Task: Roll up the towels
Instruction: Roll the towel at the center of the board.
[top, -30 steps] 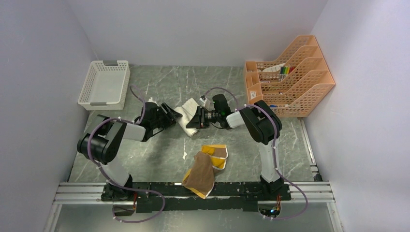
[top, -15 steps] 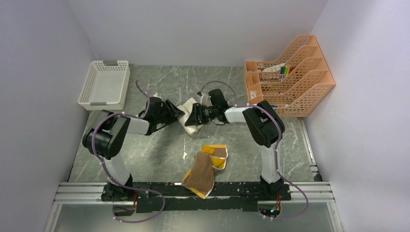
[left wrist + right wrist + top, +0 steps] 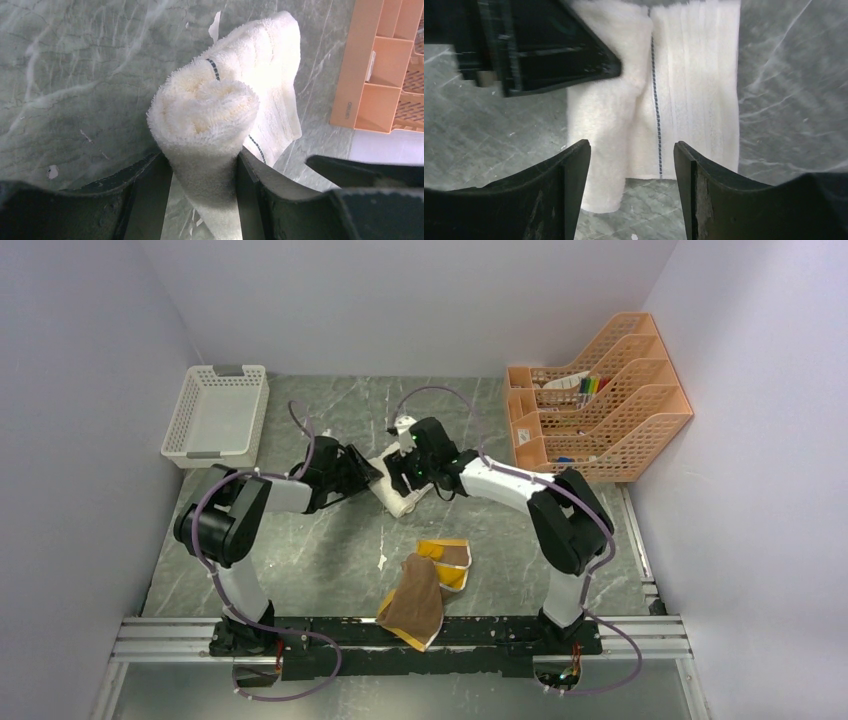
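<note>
The left gripper (image 3: 200,167) pinched the rolled end of the cream towel (image 3: 210,105) mid-table, the right gripper (image 3: 631,148) stood spread over its flat part, the brown towel (image 3: 412,602) lay nearer the bases, and a mark embossed on the orange rack (image 3: 372,60), perhaps lettering, was unreadable.

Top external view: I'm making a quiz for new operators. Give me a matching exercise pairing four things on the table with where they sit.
Things:
1. cream-white towel
2. brown towel
3. white basket
4. orange file rack

Places:
A. far right corner
B. near edge, crumpled
C. far left corner
D. middle, partly rolled

Pairs: 1-D, 2-B, 3-C, 4-A
</note>
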Action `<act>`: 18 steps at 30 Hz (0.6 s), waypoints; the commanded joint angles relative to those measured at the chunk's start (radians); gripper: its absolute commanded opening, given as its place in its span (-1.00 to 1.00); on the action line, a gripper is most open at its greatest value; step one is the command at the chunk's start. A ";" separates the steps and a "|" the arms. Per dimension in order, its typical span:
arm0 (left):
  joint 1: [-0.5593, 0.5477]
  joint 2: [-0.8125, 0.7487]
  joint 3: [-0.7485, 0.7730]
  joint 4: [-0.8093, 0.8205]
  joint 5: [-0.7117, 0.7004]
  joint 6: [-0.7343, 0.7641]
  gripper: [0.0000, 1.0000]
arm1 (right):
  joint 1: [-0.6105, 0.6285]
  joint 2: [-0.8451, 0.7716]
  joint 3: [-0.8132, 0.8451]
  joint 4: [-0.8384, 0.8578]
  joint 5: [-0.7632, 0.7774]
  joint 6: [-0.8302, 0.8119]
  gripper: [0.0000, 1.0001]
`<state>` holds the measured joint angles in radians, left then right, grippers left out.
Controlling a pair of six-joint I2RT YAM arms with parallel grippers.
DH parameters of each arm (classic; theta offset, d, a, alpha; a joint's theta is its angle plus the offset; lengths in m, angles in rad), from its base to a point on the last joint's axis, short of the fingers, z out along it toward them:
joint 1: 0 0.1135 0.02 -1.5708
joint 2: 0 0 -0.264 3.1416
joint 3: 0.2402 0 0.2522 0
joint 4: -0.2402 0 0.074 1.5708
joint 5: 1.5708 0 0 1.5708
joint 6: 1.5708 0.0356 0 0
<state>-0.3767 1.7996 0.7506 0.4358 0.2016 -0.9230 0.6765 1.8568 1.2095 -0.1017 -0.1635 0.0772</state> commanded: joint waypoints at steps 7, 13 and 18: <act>-0.007 0.061 0.062 -0.111 -0.037 0.063 0.14 | 0.149 0.000 0.035 -0.020 0.198 -0.120 0.29; -0.007 0.066 0.093 -0.151 -0.040 0.079 0.14 | 0.202 0.056 0.081 -0.056 0.237 -0.107 0.29; -0.007 0.072 0.110 -0.175 -0.042 0.083 0.14 | 0.222 0.095 0.102 -0.062 0.294 -0.086 0.29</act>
<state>-0.3775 1.8370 0.8413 0.3408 0.2020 -0.8753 0.8845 1.9182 1.2762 -0.1501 0.0711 -0.0231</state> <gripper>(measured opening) 0.570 0.643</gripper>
